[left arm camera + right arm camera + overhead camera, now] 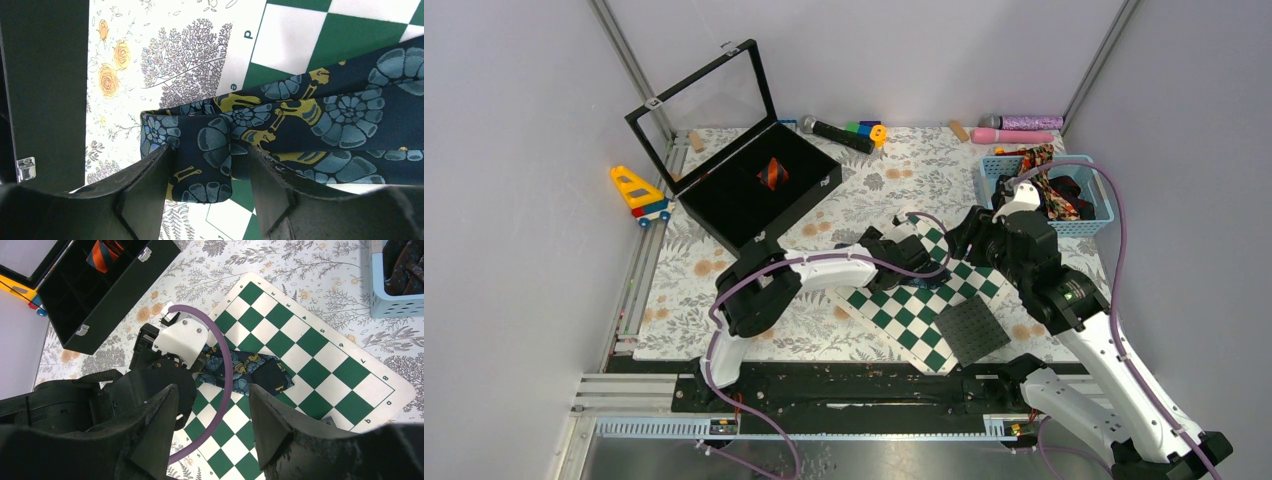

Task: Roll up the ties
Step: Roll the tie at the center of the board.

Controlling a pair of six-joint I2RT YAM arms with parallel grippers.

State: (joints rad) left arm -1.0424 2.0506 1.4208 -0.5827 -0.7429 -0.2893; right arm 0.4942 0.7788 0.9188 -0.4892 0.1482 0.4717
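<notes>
Floral-covered tabletop carries a chequered board, where the navy floral tie lies with its end folded over, presumably to start a roll. The left end effector straddles that fold, jaws apart. The right end effector hovers above, open and empty, likely to leave room.

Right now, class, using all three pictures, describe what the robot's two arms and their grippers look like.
The left arm and right arm both have smooth white shell links joined by chunky black joints. A thin purple cable loops along each arm. The left gripper and right gripper are matte black, each with two wedge-shaped fingers tapering to blunt tips.
</notes>
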